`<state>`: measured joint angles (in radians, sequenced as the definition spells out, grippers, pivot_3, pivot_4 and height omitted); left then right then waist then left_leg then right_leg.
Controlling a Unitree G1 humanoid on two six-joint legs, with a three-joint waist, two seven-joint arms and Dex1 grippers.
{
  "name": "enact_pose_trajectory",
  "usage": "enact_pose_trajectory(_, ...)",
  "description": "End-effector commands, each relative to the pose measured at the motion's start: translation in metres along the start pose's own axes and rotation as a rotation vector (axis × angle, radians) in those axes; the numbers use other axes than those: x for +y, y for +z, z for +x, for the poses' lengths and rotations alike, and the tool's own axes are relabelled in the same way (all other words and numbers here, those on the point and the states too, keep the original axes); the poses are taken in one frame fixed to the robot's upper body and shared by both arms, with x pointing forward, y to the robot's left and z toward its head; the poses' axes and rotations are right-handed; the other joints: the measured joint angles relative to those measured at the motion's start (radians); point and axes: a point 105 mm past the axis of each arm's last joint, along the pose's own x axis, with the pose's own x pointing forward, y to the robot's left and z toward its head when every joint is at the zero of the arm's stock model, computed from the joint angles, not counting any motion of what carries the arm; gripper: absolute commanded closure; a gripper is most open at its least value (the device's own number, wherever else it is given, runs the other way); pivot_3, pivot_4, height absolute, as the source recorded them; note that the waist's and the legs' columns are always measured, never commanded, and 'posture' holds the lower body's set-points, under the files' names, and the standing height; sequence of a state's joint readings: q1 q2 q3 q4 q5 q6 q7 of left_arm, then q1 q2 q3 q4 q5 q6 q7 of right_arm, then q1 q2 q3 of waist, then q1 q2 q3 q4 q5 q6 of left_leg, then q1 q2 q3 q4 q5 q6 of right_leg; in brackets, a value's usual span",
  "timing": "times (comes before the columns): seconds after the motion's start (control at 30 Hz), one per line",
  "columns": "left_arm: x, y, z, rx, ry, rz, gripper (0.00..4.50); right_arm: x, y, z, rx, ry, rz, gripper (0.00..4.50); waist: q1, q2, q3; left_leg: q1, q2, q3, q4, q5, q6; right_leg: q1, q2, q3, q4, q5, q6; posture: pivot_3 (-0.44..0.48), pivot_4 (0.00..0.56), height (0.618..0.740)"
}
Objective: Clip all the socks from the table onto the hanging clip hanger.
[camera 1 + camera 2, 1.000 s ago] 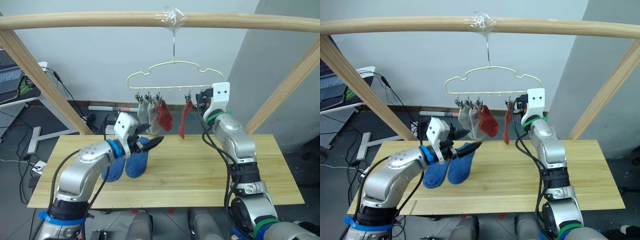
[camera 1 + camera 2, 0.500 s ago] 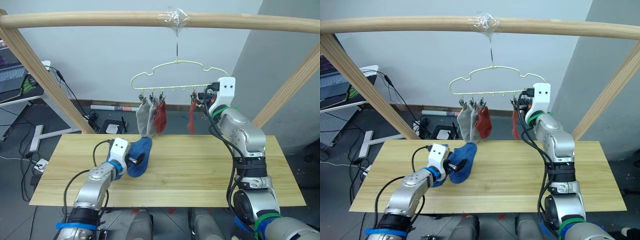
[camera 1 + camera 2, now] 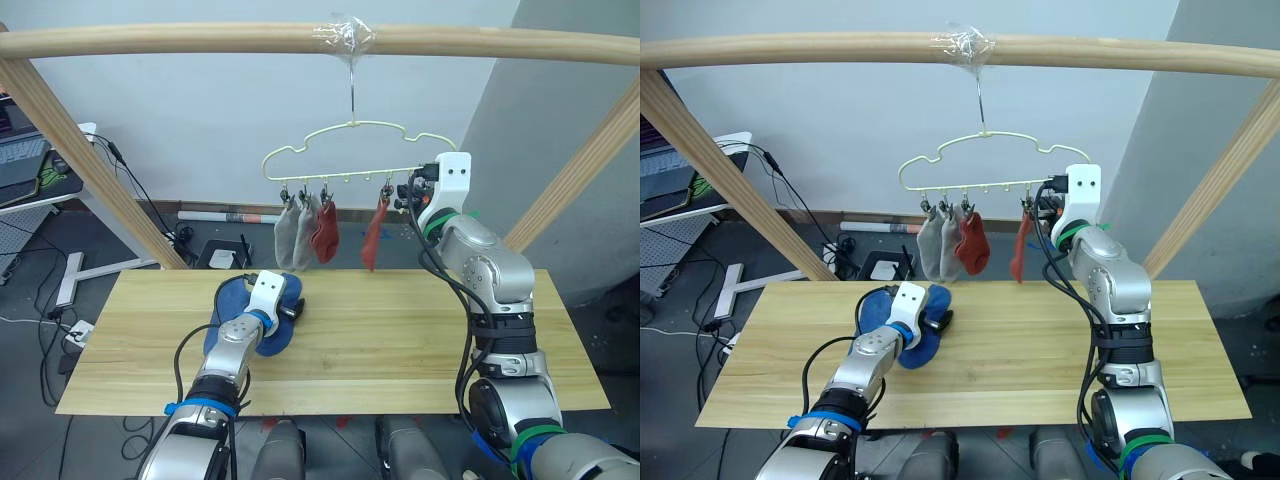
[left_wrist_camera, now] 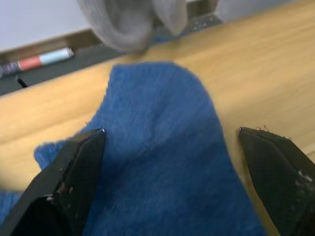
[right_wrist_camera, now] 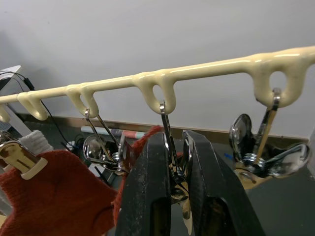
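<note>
While straddling the blue sock (image 4: pixel 157 152) flat on the bench (image 3: pixel 420 340), left gripper (image 4: pixel 167 162) jaws released, set well apart to either side. Lower onto the fabric, pinch near the cuff, lift clear of the second blue sock (image 3: pixel 228 300). Right gripper (image 5: pixel 171 191) jaws clenched on a clip (image 5: pixel 172 162) of the clip hanger (image 3: pixel 345 135); two grey and two rust-red socks already hung.

No readable text (or labels).
</note>
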<state>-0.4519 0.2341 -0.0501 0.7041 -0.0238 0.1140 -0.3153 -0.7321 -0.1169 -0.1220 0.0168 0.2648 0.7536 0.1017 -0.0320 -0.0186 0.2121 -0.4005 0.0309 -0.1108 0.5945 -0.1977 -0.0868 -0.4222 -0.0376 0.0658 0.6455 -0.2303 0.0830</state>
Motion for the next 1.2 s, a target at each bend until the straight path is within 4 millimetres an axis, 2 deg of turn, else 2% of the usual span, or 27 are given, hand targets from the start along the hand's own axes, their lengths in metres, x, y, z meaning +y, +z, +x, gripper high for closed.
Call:
enact_pose_trajectory(0.03, -0.006, -0.012, -0.001, 0.043, -0.032, -0.059, 0.91, -0.001, 0.013, -0.006, -0.046, -0.009, -0.010, 4.37, 0.000, 0.000, 0.000, 0.000, 0.000, 0.000, 0.000, 0.000, 0.000, 0.000, 0.000, 0.000, 0.000, 0.000, 0.000, 0.028, 0.197, 0.740)
enact_pose_trajectory(0.27, -0.012, -0.014, -0.004, 0.034, -0.058, -0.086, 2.73, -0.002, 0.014, -0.006, -0.047, -0.015, -0.008, 4.37, 0.000, 0.000, 0.000, 0.000, 0.000, 0.000, 0.000, 0.000, 0.000, 0.000, 0.000, 0.000, 0.000, 0.000, 0.000, 0.028, 0.197, 0.740)
enact_pose_trajectory(0.4, -0.038, -0.017, -0.012, 0.009, -0.130, -0.056, 3.89, -0.001, 0.013, -0.008, -0.026, 0.014, 0.004, 4.37, -0.001, 0.000, 0.000, 0.000, 0.000, 0.000, 0.000, 0.000, 0.000, 0.000, 0.000, 0.000, 0.000, 0.000, 0.000, 0.035, 0.199, 0.740)
enact_pose_trajectory(0.47, -0.056, -0.008, -0.018, -0.046, -0.188, -0.042, 4.49, -0.004, 0.014, -0.010, -0.005, 0.023, 0.038, 4.37, 0.001, 0.000, 0.000, 0.000, 0.000, 0.000, 0.000, 0.000, 0.000, 0.000, 0.000, 0.000, 0.000, 0.000, 0.000, 0.035, 0.199, 0.740)
enact_pose_trajectory(0.53, -0.069, 0.007, -0.023, -0.110, -0.238, -0.067, 4.49, -0.009, 0.016, -0.011, 0.016, 0.021, 0.095, 4.37, 0.002, 0.000, 0.000, 0.000, 0.000, 0.000, 0.000, 0.000, 0.000, 0.001, 0.000, 0.000, -0.001, 0.000, 0.000, 0.033, 0.196, 0.740)
enact_pose_trajectory(0.67, -0.103, 0.064, -0.036, -0.316, -0.416, -0.128, 4.49, -0.019, 0.014, -0.016, 0.102, -0.017, 0.339, 4.37, 0.004, 0.000, 0.000, 0.000, 0.000, -0.001, 0.001, 0.000, 0.000, 0.000, 0.000, 0.000, 0.000, -0.001, -0.002, 0.033, 0.196, 0.740)
enact_pose_trajectory(0.77, -0.114, 0.083, -0.043, -0.372, -0.473, -0.165, 4.49, -0.021, 0.014, -0.018, 0.134, -0.031, 0.383, 4.37, 0.003, 0.000, 0.000, 0.000, 0.000, -0.001, 0.002, 0.000, 0.000, 0.001, 0.000, 0.000, 0.000, -0.002, -0.004, 0.037, 0.192, 0.740)
enact_pose_trajectory(0.93, -0.138, 0.139, -0.048, -0.501, -0.523, -0.105, 4.49, -0.019, 0.016, -0.023, 0.191, -0.050, 0.496, 4.37, 0.004, 0.000, 0.000, -0.001, 0.000, -0.001, 0.002, 0.000, 0.000, 0.001, 0.000, -0.001, 0.000, 0.000, -0.001, 0.027, 0.183, 0.740)
enact_pose_trajectory(1.07, -0.144, 0.158, -0.047, -0.539, -0.522, -0.117, 4.49, -0.016, 0.016, -0.025, 0.207, -0.054, 0.501, 4.37, 0.004, 0.000, 0.000, -0.002, -0.001, -0.001, 0.002, 0.000, 0.000, 0.001, 0.000, -0.001, -0.002, 0.000, -0.001, 0.017, 0.176, 0.740)
enact_pose_trajectory(1.2, -0.149, 0.164, -0.044, -0.546, -0.527, -0.096, 4.49, -0.014, 0.013, -0.028, 0.219, -0.058, 0.507, 4.37, 0.001, 0.000, 0.000, -0.001, -0.001, -0.001, 0.001, 0.000, 0.000, 0.001, 0.000, -0.001, -0.001, 0.000, -0.001, 0.011, 0.172, 0.740)
